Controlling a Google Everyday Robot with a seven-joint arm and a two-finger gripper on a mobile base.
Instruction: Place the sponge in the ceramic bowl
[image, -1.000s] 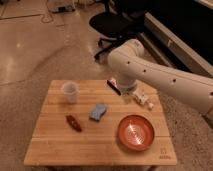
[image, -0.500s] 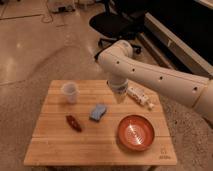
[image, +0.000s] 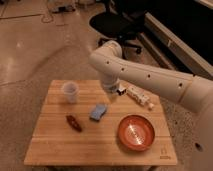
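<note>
The blue sponge (image: 98, 112) lies flat near the middle of the wooden table (image: 55, 145). The red-orange ceramic bowl (image: 136, 133) with rings inside sits at the front right, a hand's width right of the sponge. My white arm reaches in from the right and bends down over the table's back middle. The gripper (image: 112, 94) hangs at its end, well above and slightly behind-right of the sponge, not touching it.
A white translucent cup (image: 70, 92) stands at the back left. A dark red elongated object (image: 74, 123) lies left of the sponge. A white bottle-like item (image: 140, 97) lies at the back right. A black office chair (image: 117, 22) stands on the floor behind the table.
The arm has swung left and forward across the back of the table, bringing the gripper from the bottle-like item to a spot high above and slightly behind-right of the sponge. The table's objects have not moved.
</note>
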